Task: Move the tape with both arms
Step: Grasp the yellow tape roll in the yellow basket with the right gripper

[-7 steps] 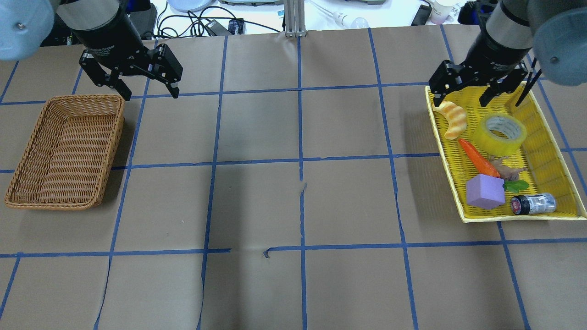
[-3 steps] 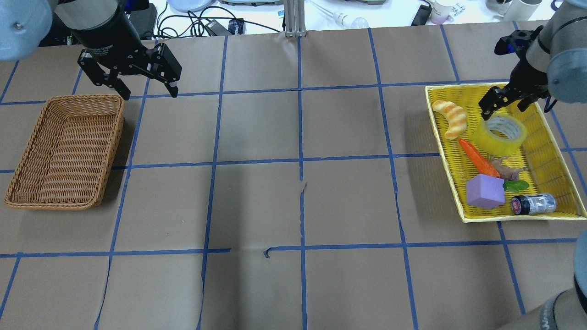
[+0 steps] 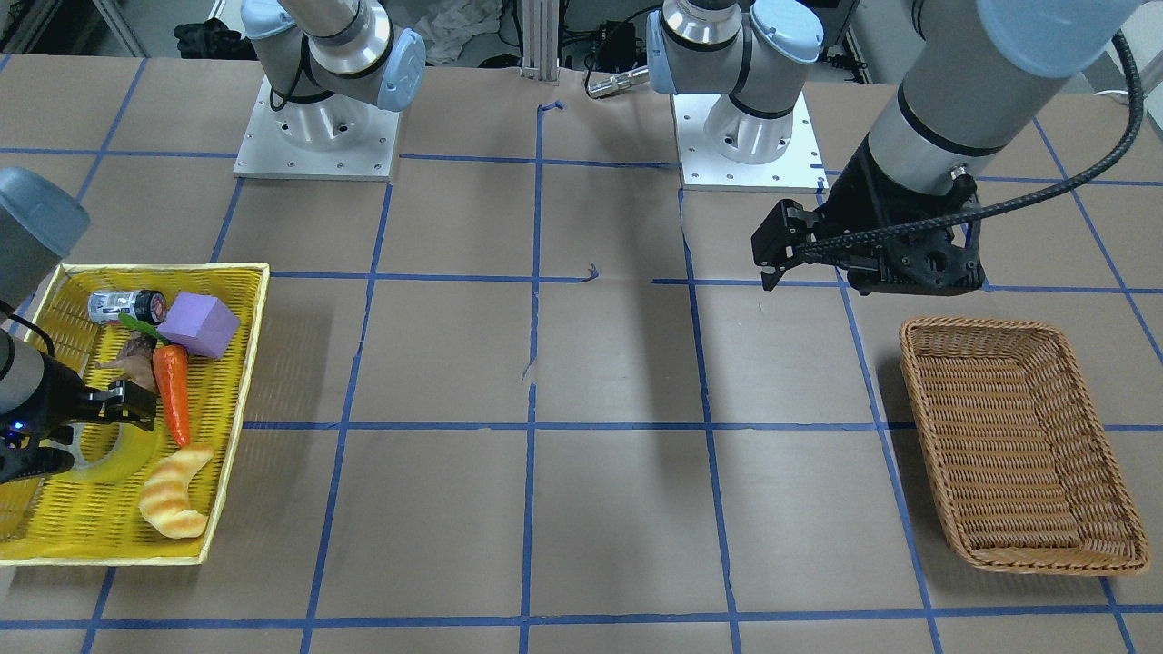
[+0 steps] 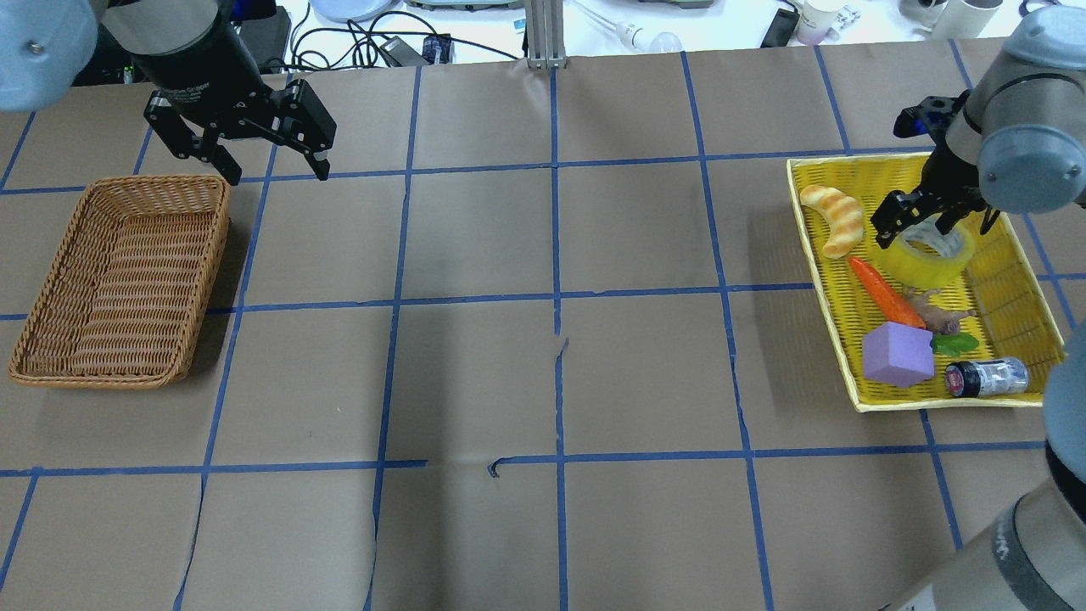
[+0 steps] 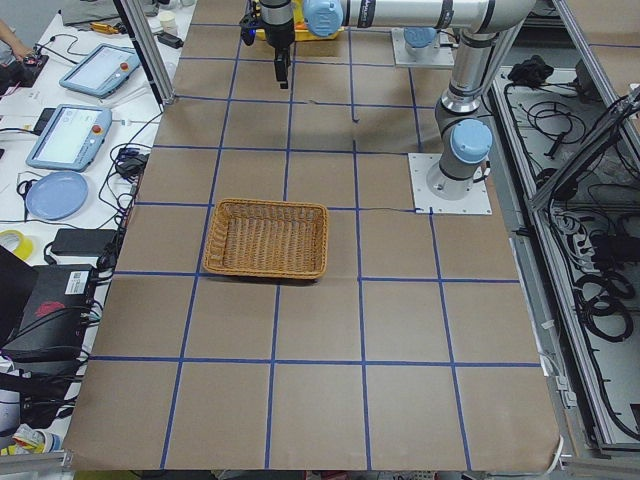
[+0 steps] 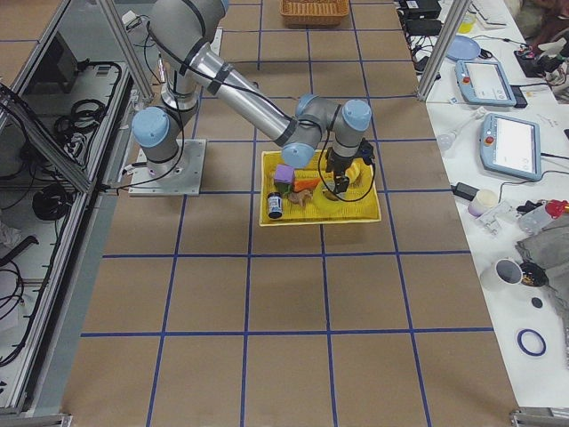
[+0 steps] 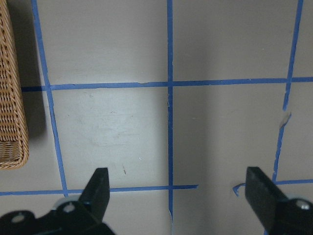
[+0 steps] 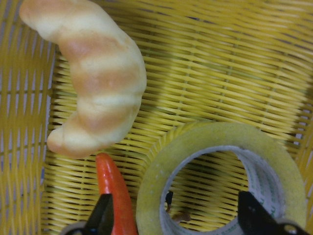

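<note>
The bench (image 4: 475, 373) is covered in brown paper, torn in places and marked into squares by blue tape lines. A rectangular brown wicker basket (image 4: 127, 271) sits toward the robot's left end. A rectangular yellow woven plastic tray (image 4: 1014, 293) sits well apart at the right end. Two square silver metal base plates (image 3: 273, 150) (image 3: 790, 163) lie along the robot's edge.

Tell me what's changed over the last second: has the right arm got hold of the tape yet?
Not yet. The right gripper has come down from high over the far end of the yellow tray to the tape. Its fingers are open and low at the roll, gripping nothing. The tape has not shifted. The left gripper, open by the wicker basket, stayed put.
</note>
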{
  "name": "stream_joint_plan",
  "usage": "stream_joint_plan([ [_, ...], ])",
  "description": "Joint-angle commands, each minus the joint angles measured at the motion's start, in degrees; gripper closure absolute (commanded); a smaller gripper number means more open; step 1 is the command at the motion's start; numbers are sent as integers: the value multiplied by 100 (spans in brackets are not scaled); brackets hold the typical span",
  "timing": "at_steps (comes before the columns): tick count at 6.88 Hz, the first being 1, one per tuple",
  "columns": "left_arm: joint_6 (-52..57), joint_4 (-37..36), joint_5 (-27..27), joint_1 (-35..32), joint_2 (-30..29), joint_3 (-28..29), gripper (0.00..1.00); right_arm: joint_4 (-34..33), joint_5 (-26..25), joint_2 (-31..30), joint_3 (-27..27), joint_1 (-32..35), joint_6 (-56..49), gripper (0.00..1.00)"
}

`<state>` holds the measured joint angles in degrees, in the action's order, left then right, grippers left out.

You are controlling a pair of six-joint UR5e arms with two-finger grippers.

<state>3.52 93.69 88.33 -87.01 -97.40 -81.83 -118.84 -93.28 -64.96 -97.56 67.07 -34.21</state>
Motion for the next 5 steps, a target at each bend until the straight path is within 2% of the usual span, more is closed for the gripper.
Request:
stream_joint_plan([
  [1,0,0,0,0,-7,0,0,36,-14,124,18,-1,333,99],
  [4,0,-9,0,0,2,-18,0,89,12,1,175,-1,511,100],
  [5,0,-9,-9,0,-7,-18,0,350,29,-165,376,68,599,100],
])
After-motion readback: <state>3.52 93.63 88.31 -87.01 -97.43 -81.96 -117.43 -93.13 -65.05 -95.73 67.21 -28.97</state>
